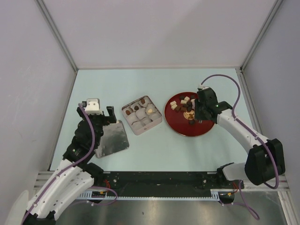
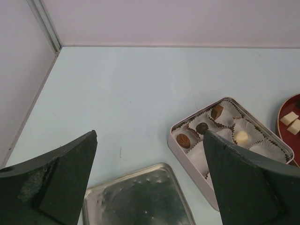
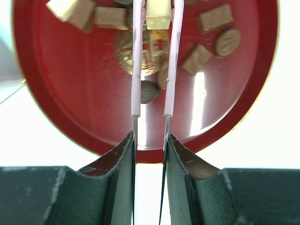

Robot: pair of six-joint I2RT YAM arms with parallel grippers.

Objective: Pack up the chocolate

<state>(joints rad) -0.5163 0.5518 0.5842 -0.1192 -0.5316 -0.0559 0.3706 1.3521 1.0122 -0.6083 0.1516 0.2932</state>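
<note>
Right pincer [image 3: 149, 140] clamps pink tongs [image 3: 137, 70] pinching a cream chocolate [image 3: 158, 14] over the red plate [image 3: 61, 108]; left pincer [image 2: 150, 133] gapes.

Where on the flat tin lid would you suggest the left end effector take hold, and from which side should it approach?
I would pinch the raised rim of the lid at the edge nearest the left end effector, coming down from above, one finger inside the rim and one outside. It lies flat on the table, seemingly hollow side up, so only that thin rim offers a hold.
</note>
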